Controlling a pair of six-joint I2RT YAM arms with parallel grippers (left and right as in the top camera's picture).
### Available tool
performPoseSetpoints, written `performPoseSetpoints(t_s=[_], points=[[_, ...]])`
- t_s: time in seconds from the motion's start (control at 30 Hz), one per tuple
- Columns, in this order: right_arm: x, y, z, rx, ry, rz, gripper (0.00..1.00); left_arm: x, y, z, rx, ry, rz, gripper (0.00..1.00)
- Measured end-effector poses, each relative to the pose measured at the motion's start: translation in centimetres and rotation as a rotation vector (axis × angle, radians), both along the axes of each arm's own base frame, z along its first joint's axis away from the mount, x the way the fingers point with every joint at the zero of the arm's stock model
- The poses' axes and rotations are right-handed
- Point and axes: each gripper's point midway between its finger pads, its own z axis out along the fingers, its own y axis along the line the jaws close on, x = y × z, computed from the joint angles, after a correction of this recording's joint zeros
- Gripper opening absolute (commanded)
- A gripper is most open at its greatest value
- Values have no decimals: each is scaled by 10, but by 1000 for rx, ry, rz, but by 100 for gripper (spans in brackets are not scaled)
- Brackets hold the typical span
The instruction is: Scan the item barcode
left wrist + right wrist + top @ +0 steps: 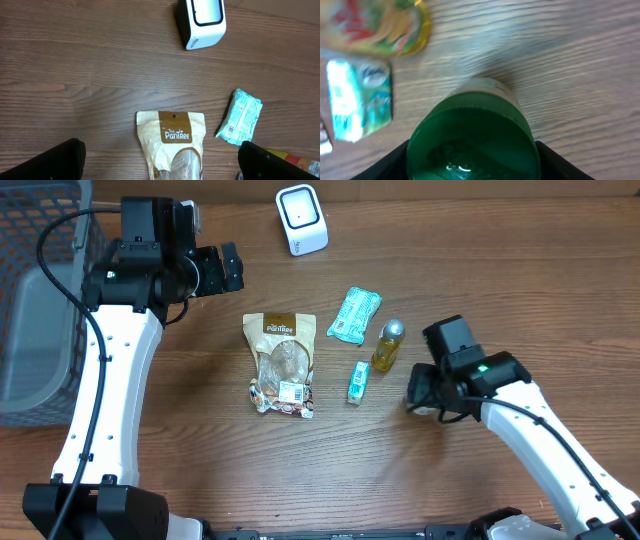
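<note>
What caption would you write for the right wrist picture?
Right gripper gripping a green container, with a small teal box lying on the wooden table.

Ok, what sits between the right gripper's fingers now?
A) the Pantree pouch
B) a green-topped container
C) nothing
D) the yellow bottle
B: the right wrist view shows a green-topped container filling the gap between the right gripper fingers; the yellow bottle lies apart on the table.

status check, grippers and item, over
Left gripper open, empty. Right gripper shut on green container. Bottle and packet lie between it and scanner.
</note>
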Motion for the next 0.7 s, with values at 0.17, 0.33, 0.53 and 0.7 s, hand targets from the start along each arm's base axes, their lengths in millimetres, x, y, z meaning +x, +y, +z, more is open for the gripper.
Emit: performPoseSetpoints(t_s=[0.17, 0.33, 0.53, 0.7], points=[[4, -11, 0, 10, -3, -93, 65, 0, 0, 0, 0, 0, 0, 100], [3, -12, -2, 14, 3, -118, 65, 0, 0, 0, 0, 0, 0, 100], [-9, -16, -21, 5, 37, -131, 72, 0, 0, 0, 0, 0, 0, 100], [-10, -16, -24, 6, 36, -132, 97, 0, 0, 0, 0, 0, 0, 100]])
